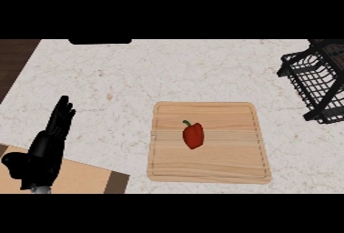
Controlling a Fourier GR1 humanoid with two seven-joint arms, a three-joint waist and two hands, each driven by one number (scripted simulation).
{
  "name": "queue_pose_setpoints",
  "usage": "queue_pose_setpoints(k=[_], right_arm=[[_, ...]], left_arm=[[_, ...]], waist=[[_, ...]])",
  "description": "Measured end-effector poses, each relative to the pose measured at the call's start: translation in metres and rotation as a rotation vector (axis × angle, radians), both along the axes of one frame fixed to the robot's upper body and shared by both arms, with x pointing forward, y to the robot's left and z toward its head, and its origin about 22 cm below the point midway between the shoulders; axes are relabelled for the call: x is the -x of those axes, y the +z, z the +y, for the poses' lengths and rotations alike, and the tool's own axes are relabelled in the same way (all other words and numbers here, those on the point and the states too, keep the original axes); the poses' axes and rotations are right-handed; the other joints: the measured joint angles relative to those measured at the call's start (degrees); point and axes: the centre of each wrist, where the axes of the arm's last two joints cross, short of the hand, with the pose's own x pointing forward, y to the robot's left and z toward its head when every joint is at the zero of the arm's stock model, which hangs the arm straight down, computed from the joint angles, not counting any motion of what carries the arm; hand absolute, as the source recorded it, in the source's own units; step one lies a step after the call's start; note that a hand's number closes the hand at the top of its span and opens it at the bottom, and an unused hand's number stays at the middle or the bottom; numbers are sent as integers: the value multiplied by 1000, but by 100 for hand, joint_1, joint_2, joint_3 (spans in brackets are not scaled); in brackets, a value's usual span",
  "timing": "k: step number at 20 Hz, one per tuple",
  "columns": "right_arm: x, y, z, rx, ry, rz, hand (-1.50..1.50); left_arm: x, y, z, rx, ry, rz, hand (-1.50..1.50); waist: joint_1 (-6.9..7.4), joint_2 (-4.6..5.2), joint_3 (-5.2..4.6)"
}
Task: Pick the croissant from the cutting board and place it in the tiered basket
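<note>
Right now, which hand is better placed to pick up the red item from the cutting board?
Left, probably: the left hand is the only one in view, open, fingers up, left of the cutting board where a red pepper, not a croissant, lies. The right hand does not show.

Black left hand (42,152), slender fingers

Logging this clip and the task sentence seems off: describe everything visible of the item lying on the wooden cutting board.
The item is a red bell pepper with a short green stem at its upper end, not a croissant. It looks smooth and whole, elongated, lying flat with the stem pointing away from the robot. It rests near the middle of the light wooden cutting board, touching only the board. No robot hand is on it.
</note>
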Motion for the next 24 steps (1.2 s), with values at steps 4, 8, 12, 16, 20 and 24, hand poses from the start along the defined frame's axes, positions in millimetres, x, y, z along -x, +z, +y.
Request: queue_pose_setpoints(k=[4,8,12,16,20,24], right_arm=[[-17,-2,-16,-36,6,57,150],[-35,-2,-30,-63,7,108,150],[-49,-12,-44,-91,-15,153,150],[-61,-27,-53,-127,-43,161,150],[-70,-40,-62,-181,-45,114,150],[-73,-56,-70,-305,-25,-17,-150]], left_arm=[[-1,0,-2,-1,-7,-4,0],[-3,0,-4,-3,-15,-9,0],[-3,1,-5,4,-23,-13,0],[-4,0,-5,0,-21,-14,0],[-5,0,-5,16,-30,-8,0],[-3,0,-4,9,-21,-9,0]], waist=[[44,17,8],[85,27,11],[116,40,12],[120,35,21],[127,44,23],[106,32,26]])
